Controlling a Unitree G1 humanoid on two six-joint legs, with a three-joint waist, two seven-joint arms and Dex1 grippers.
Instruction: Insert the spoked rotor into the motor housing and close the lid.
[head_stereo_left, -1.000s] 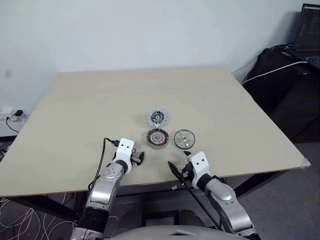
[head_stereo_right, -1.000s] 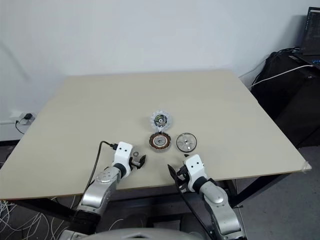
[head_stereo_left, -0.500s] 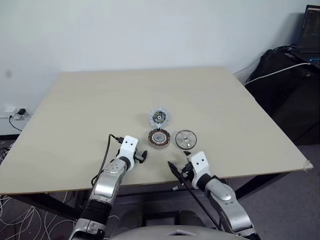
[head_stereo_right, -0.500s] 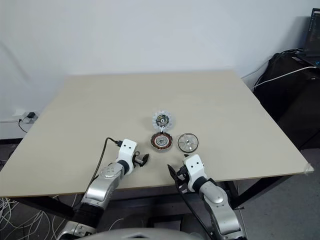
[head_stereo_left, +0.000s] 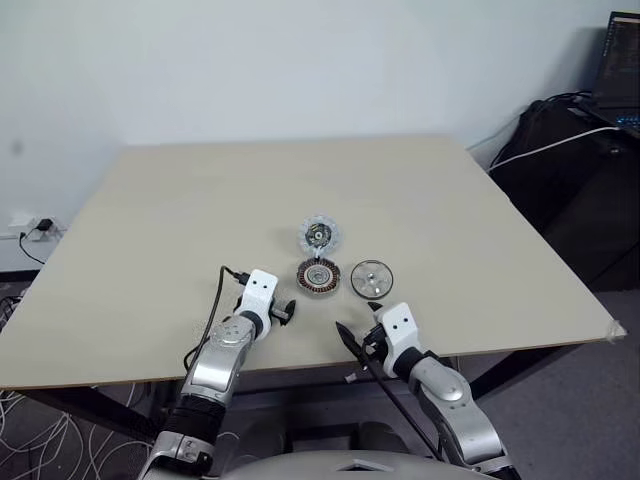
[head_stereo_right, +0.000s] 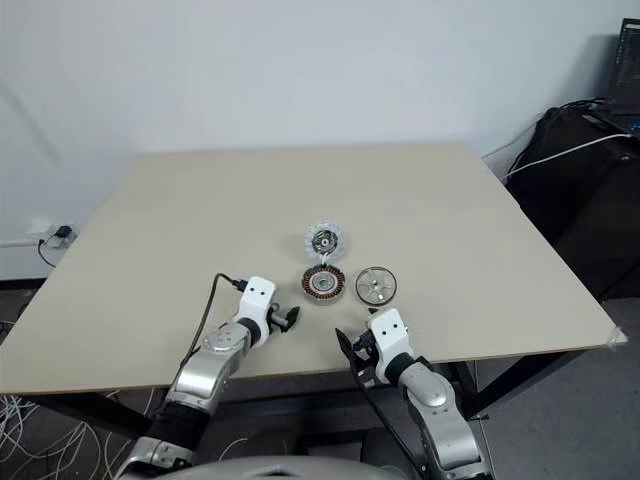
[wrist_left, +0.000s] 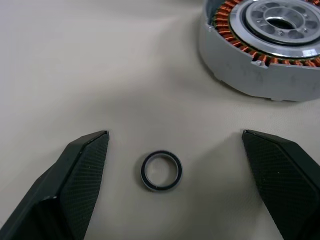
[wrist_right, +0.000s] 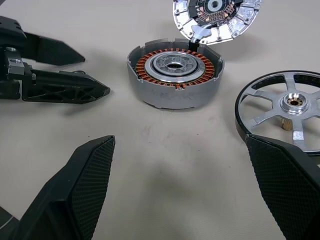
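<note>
1. Right pincer (head_stereo_right: 354, 343) near the bench (head_stereo_right: 140, 250) front edge, spread wide, empty, unmoved.
2. Left pincer (head_stereo_right: 284, 319) nudged slightly toward the housing (head_stereo_right: 323, 283), spread wide, empty; small ring (wrist_left: 161, 170) between its tips.
3. Housing mid-bench, rotor (head_stereo_right: 374, 285) just beside it to the right, lid (head_stereo_right: 326, 240) just behind, dark face up.
4. Nothing gripped yet; task barely begun.
5. Ample bare bench all round; edges far from the parts.
</note>
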